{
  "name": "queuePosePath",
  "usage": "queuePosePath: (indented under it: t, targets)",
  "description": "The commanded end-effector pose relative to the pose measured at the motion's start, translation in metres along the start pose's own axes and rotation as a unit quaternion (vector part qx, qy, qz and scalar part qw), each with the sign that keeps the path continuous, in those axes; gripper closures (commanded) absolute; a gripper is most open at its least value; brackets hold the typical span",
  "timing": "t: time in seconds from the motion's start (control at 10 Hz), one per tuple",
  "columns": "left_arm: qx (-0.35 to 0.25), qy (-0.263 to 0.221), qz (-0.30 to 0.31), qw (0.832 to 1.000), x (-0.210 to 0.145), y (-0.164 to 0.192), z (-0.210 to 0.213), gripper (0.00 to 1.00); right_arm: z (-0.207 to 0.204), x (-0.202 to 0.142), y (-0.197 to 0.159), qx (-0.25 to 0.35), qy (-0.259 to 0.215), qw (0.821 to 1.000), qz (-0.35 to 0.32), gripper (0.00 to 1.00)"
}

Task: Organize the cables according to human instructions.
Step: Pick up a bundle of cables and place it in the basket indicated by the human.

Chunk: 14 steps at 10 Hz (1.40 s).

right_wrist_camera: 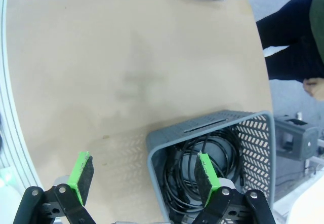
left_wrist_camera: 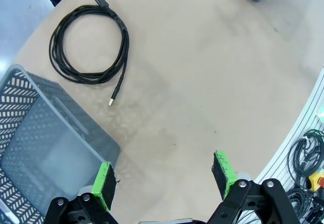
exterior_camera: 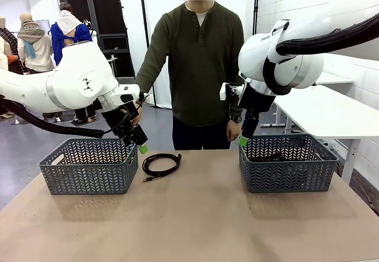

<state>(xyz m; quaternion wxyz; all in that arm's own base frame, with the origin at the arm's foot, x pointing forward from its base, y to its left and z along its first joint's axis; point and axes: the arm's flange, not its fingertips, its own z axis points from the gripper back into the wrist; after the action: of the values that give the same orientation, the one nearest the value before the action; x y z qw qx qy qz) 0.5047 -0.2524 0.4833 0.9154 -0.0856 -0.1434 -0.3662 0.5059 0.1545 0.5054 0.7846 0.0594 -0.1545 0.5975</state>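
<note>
While flat on table, coiled cable point(left_wrist_camera: 88, 44) plug tail points toward left basket point(left_wrist_camera: 45, 148).

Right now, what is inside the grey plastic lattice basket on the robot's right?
Coiled black cables lie piled in the grey lattice basket. The coils overlap and the right gripper's green pad covers part, so their number is unclear.

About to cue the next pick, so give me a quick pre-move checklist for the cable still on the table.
1. Cable lies free on the table: ok.
2. Left end effector open, empty: ok.
3. Right end effector open, empty: ok.
4. Person's hands away from the cable: ok.
5. Left basket has room: ok.
6. Which basket the person wants: cannot tell.
</note>
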Motion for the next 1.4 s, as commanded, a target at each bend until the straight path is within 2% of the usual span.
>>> queuePosePath:
  t: [0.0,0.4,0.6,1.0,1.3]
  targets:
    - [0.009,0.011,-0.001,1.000,0.025,0.000,-0.006,0.00,0.000,0.001,-0.001,-0.002,0.000,1.000,-0.003,0.00]
    - [0.031,0.063,-0.009,0.998,0.081,-0.008,-0.029,0.00,0.000,0.001,-0.001,-0.002,0.000,1.000,-0.003,0.00]
    - [0.029,0.077,0.016,0.996,0.102,-0.012,-0.047,0.00,0.000,0.001,-0.001,-0.002,0.000,1.000,-0.003,0.00]
    - [0.031,0.083,0.029,0.996,0.123,-0.014,-0.095,0.00,0.000,0.001,-0.001,-0.002,0.000,1.000,-0.003,0.00]
    - [0.029,0.082,0.044,0.995,0.131,-0.004,-0.115,0.00,0.000,0.001,-0.001,-0.002,0.000,1.000,-0.003,0.00]
